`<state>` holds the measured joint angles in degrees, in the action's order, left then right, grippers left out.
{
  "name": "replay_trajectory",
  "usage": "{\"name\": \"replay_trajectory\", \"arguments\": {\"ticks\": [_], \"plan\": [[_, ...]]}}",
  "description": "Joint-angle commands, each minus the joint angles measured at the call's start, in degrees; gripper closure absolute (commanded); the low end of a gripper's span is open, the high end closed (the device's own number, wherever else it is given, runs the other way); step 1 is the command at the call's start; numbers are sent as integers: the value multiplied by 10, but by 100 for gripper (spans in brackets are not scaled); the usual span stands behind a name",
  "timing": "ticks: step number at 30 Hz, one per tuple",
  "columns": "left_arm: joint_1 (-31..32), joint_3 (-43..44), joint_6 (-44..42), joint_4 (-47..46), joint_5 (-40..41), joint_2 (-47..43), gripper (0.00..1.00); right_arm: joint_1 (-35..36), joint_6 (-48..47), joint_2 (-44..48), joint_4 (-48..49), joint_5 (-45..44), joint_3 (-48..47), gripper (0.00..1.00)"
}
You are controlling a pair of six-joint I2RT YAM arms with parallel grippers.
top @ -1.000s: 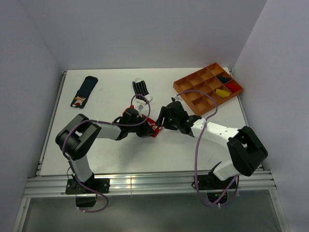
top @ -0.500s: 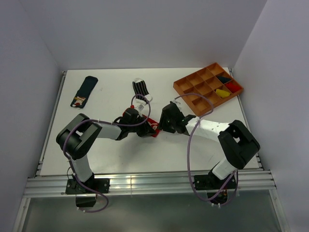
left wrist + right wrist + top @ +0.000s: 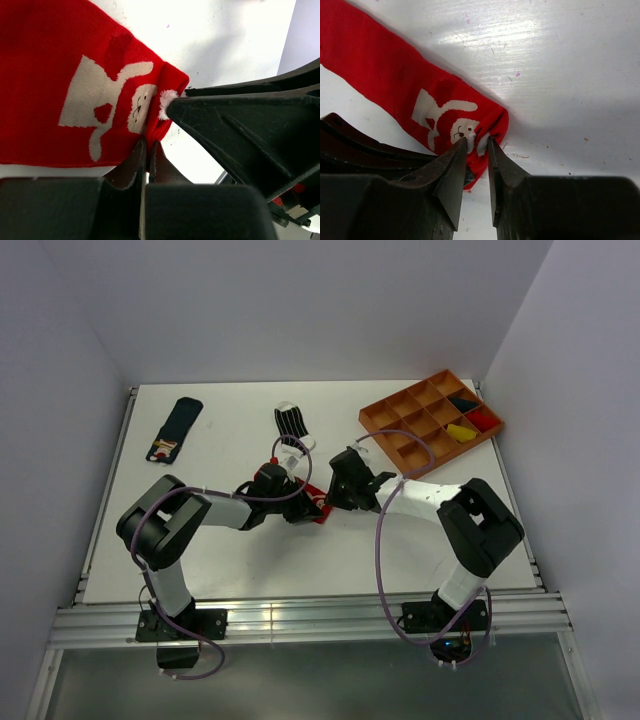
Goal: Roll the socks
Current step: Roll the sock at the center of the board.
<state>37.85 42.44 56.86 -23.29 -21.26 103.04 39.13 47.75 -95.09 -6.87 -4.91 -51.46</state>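
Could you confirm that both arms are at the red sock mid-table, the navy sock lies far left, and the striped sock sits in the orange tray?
Not quite: the top external view shows the striped sock lying on the table, left of the orange tray, not in it. The rest is right.

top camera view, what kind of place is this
Probably a robot lab test cell: white table boxed in by plain walls, left arm and right arm bolted at its near edge, socks and an orange compartment tray laid out.
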Motion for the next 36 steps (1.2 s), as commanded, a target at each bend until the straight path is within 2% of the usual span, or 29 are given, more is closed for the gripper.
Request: {"name": "replay_trajectory", "arguments": {"ticks": [1,8,12,15,16,22,25,28,29,33,36], "plan": [[0,3,-1,-24,-14,8,100,4,3,-11,7,-10,-29,69],[0,5,-4,-18,-13,8,100,3,1,-47,-4,1,-50,82],[0,4,-10,-9,-6,0,99,3,0,-63,-25,6,-69,84],[0,3,-17,4,4,-13,94,2,-3,-82,-45,14,-81,86],[0,4,-21,10,16,-19,88,2,-1,-88,-48,15,-82,87],[12,13,-67,90,81,-70,68,-5,-3,-107,-60,24,-88,92],[26,20,-96,135,140,-104,64,-5,-9,-122,-71,34,-101,92],[69,18,-144,149,228,-143,62,-5,-9,-129,-72,41,-104,91],[83,15,-182,146,282,-158,62,-5,-9,-130,-72,43,-105,91],[162,6,-288,107,411,-166,59,-6,-7,-135,-67,46,-102,91],[190,-8,-336,64,437,-159,58,-9,-5,-136,-62,66,-98,91]]}}
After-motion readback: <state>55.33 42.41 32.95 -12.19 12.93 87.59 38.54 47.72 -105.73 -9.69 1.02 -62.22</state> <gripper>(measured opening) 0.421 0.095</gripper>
